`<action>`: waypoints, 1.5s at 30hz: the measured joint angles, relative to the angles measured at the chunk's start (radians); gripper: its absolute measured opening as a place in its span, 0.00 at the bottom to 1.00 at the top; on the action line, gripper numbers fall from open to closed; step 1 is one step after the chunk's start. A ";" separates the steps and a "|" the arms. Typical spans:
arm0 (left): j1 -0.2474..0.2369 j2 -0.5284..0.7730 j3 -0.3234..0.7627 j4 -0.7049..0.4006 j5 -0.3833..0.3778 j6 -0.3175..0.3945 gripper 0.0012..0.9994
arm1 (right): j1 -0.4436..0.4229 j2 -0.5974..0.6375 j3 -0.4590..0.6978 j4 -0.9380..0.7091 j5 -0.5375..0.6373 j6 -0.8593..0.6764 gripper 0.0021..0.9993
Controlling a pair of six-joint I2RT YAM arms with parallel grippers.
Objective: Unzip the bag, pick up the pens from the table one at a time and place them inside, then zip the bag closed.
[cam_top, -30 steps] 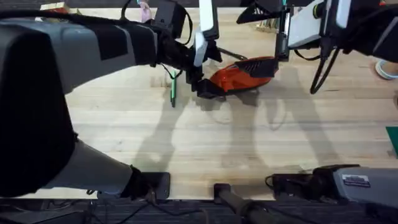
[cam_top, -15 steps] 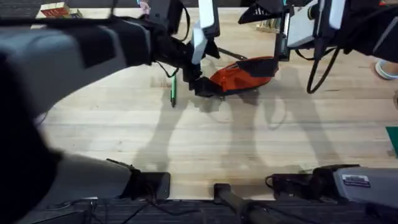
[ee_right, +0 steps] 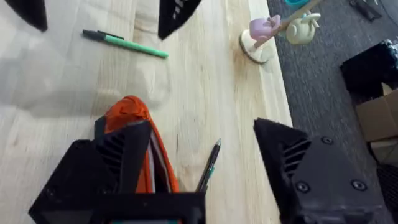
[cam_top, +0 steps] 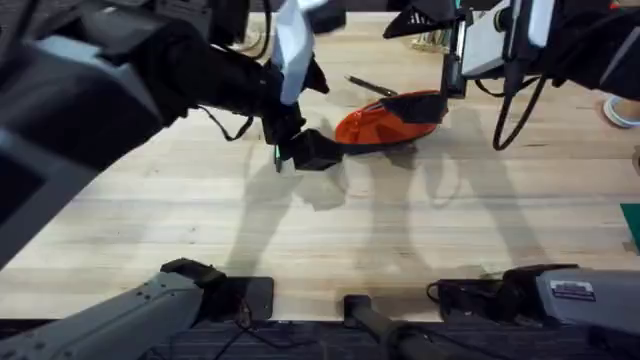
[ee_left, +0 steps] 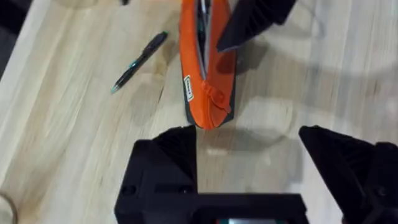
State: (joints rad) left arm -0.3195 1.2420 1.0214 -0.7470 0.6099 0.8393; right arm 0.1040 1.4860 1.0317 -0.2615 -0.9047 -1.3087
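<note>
The orange bag lies on the table, its zipper gaping at the end under my right gripper. In the right wrist view the right gripper is open, one finger resting over the bag and the other finger off to its side. My left gripper hangs open just off the bag's other end, holding nothing. The black pen lies beside the bag on its far side. The green pen lies beyond the bag's left end, partly hidden under the left gripper in the overhead view.
A wooden stand with pale pens sits near the table's far edge. A round blue-and-white object and a teal thing lie at the right edge. Bare table stretches across the near half.
My left gripper has pulled away from the bag's left end, moving left toward the green pen. The right arm and the bag have stayed put.
</note>
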 joint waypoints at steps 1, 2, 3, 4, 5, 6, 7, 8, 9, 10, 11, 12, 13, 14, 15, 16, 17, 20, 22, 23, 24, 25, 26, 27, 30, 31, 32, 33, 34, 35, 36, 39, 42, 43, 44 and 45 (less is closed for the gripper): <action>0.000 -0.018 0.000 0.002 -0.005 -0.039 0.99 | 0.000 0.000 0.000 0.000 0.000 0.000 1.00; 0.000 -0.037 0.000 0.004 -0.010 -0.082 0.99 | 0.000 0.000 0.000 0.000 0.000 0.000 1.00; 0.000 -0.054 0.000 0.004 -0.021 -0.123 0.99 | 0.000 0.000 0.000 0.000 0.000 0.000 1.00; 0.000 -0.073 0.000 0.007 -0.035 -0.171 0.99 | 0.000 0.000 0.000 0.000 0.000 0.000 1.00; 0.000 -0.092 0.000 0.012 -0.053 -0.219 0.99 | 0.000 0.000 0.000 0.000 0.000 0.000 1.00; 0.000 -0.109 0.000 0.016 -0.070 -0.262 0.99 | 0.000 0.000 0.000 0.000 0.000 0.000 1.00; 0.000 -0.126 0.000 0.022 -0.091 -0.311 0.99 | 0.000 0.000 0.000 0.000 0.000 0.000 1.00; 0.000 -0.140 0.000 0.027 -0.110 -0.355 0.99 | 0.000 0.000 0.000 0.000 0.000 0.000 1.00; 0.000 -0.154 0.000 0.031 -0.131 -0.399 0.99 | 0.000 0.000 0.000 0.000 0.000 0.000 1.00; 0.000 -0.168 0.000 0.033 -0.149 -0.439 0.99 | 0.000 0.000 0.000 0.000 0.000 0.000 1.00; 0.000 -0.178 0.000 0.033 -0.162 -0.466 0.99 | 0.000 0.000 0.000 0.000 0.000 0.000 1.00; 0.000 -0.185 0.000 0.033 -0.169 -0.488 0.99 | 0.000 0.000 0.000 0.000 0.000 0.000 1.00; 0.000 -0.191 0.000 0.033 -0.177 -0.506 0.99 | 0.000 0.000 0.000 0.000 0.000 0.000 1.00; 0.000 -0.195 0.000 0.033 -0.185 -0.521 0.99 | 0.000 0.000 0.000 0.000 0.000 0.000 1.00; 0.000 -0.196 0.000 0.033 -0.189 -0.533 0.99 | 0.000 0.000 0.000 0.000 0.000 0.000 1.00; 0.000 -0.197 0.000 0.033 -0.192 -0.542 0.99 | 0.000 0.000 0.000 0.000 0.000 0.000 1.00; 0.000 -0.197 0.000 0.033 -0.195 -0.550 0.99 | 0.000 0.000 0.000 0.000 0.000 0.000 1.00; 0.000 -0.197 0.000 0.033 -0.201 -0.565 0.99 | 0.000 0.000 0.000 0.000 0.000 0.000 1.00; 0.000 -0.197 0.000 0.033 -0.206 -0.571 0.99 | 0.000 0.000 0.000 0.000 0.000 0.000 1.00; 0.000 -0.197 0.000 0.033 -0.207 -0.573 0.99 | 0.000 0.000 0.000 0.000 0.000 0.000 1.00; 0.000 -0.197 0.000 0.033 -0.208 -0.575 0.99 | 0.000 0.000 0.000 0.000 0.000 0.000 1.00; 0.000 -0.197 0.000 0.033 -0.209 -0.578 0.99 | 0.000 0.000 0.000 0.000 0.000 0.000 1.00; 0.000 -0.197 0.000 0.033 -0.211 -0.579 0.99 | 0.000 0.000 0.000 0.000 0.000 0.000 1.00; 0.000 -0.197 0.000 0.033 -0.211 -0.579 0.99 | 0.000 0.000 0.000 0.000 0.000 0.000 1.00; 0.000 -0.197 0.000 0.033 -0.211 -0.581 0.99 | 0.000 0.000 0.000 0.000 0.000 0.000 1.00; 0.000 -0.197 0.000 0.033 -0.212 -0.582 0.99 | 0.000 0.000 0.000 0.000 0.000 0.000 1.00; 0.000 -0.197 0.000 0.033 -0.215 -0.582 0.99 | 0.000 0.000 0.000 0.000 0.000 0.000 1.00; 0.000 -0.197 0.000 0.033 -0.215 -0.582 0.99 | 0.000 0.000 0.000 0.000 0.000 0.000 1.00; 0.000 -0.197 0.000 0.033 -0.218 -0.582 0.99 | 0.000 0.000 0.000 0.000 0.000 -0.001 0.99; 0.000 -0.197 0.000 0.033 -0.219 -0.583 0.99 | 0.000 0.000 0.000 0.000 0.000 -0.003 0.94; 0.000 -0.197 0.000 0.033 -0.219 -0.583 0.99 | 0.000 0.000 0.000 -0.001 0.000 -0.004 0.83; 0.000 -0.197 0.000 0.033 -0.221 -0.585 0.99 | 0.000 0.000 0.000 -0.004 0.000 -0.005 0.39; 0.000 -0.197 0.000 0.033 -0.222 -0.585 0.99 | 0.000 0.000 0.000 -0.022 0.000 -0.003 0.05; 0.000 -0.197 0.000 0.033 -0.222 -0.585 0.99 | -0.001 0.000 0.000 -0.028 0.000 -0.003 0.03; 0.000 -0.197 0.000 0.033 -0.223 -0.585 0.99 | -0.001 0.000 0.000 -0.030 -0.002 -0.004 0.03; 0.000 -0.197 0.000 0.033 -0.223 -0.585 0.99 | -0.003 0.000 0.000 -0.030 -0.009 -0.004 0.03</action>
State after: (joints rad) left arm -0.3195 1.0454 1.0217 -0.7143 0.3874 0.2539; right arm 0.1013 1.4860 1.0317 -0.2913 -0.9137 -1.3124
